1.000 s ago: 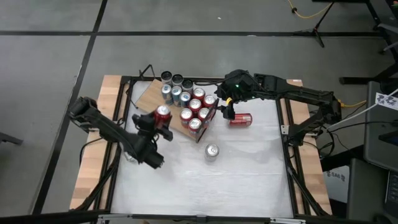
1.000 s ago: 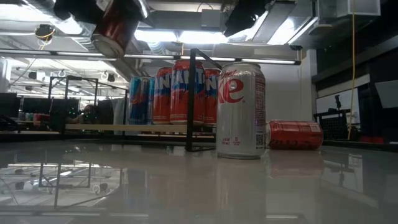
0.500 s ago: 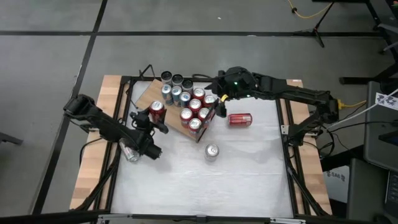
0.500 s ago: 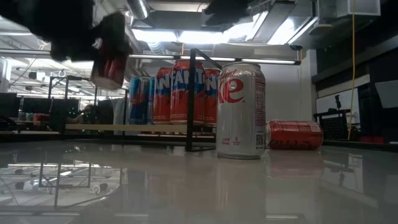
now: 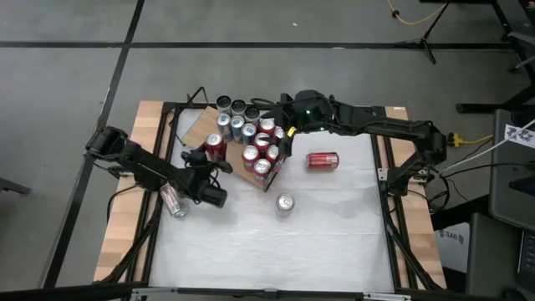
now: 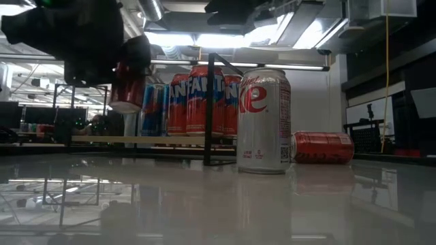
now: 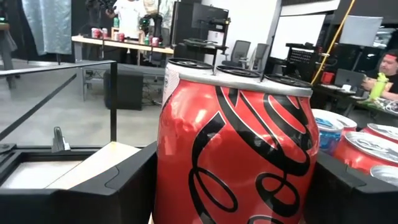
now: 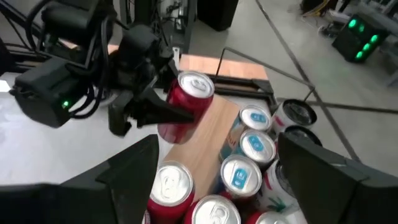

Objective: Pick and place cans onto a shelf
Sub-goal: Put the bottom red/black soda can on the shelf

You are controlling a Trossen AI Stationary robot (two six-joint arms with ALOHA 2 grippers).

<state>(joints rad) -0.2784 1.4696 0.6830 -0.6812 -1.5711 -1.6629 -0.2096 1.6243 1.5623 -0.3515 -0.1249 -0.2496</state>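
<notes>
Red can carried to the shelf

The left pincer (image 5: 211, 159) clenched a red cola can (image 5: 212, 146) by its smooth, rigid, likely slippery sides above the wooden shelf (image 5: 201, 127); the right pincer (image 8: 217, 177) hovered released over the shelved cans (image 5: 255, 138).

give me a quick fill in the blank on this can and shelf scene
1. The left gripper holds a ___ drink can over the light-brown wooden shelf board.
2. The red can alone on the white table lies on its ___.
3. The silver can near it stands ___.

Missing: red; side; upright
</notes>
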